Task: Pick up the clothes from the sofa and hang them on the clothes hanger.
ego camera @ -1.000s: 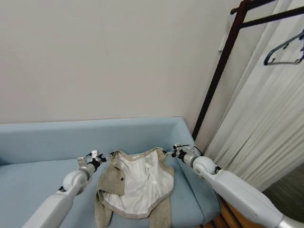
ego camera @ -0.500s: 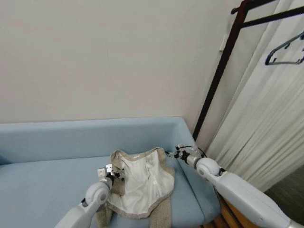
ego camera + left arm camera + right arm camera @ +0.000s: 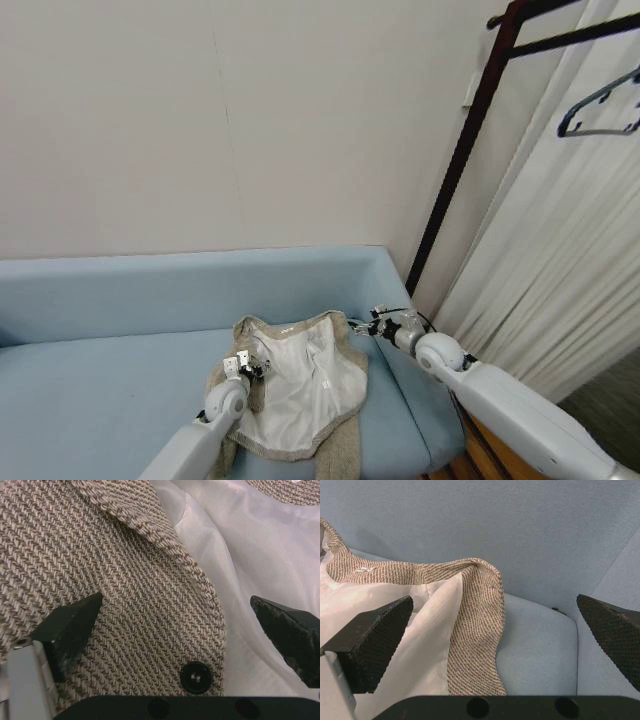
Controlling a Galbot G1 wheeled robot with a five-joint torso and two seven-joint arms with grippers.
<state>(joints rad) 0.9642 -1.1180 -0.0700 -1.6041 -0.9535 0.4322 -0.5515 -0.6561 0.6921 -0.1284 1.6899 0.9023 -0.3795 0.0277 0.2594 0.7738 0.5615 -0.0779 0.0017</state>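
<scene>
The left gripper (image 3: 176,599) and right gripper (image 3: 494,599) are hovering wide open and empty at the jacket (image 3: 300,390) on the sofa (image 3: 100,300), and I'd say each needs to pinch cloth.

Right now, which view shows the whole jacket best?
Head view: the jacket lies spread open on the sofa, nearly whole. Left wrist view gives a close-up of lapel and button; right wrist view, a collar edge with lining.

The jacket (image 3: 300,385) lies on the sofa (image 3: 100,300) (right end), rack (image 3: 460,150) beside it
</scene>
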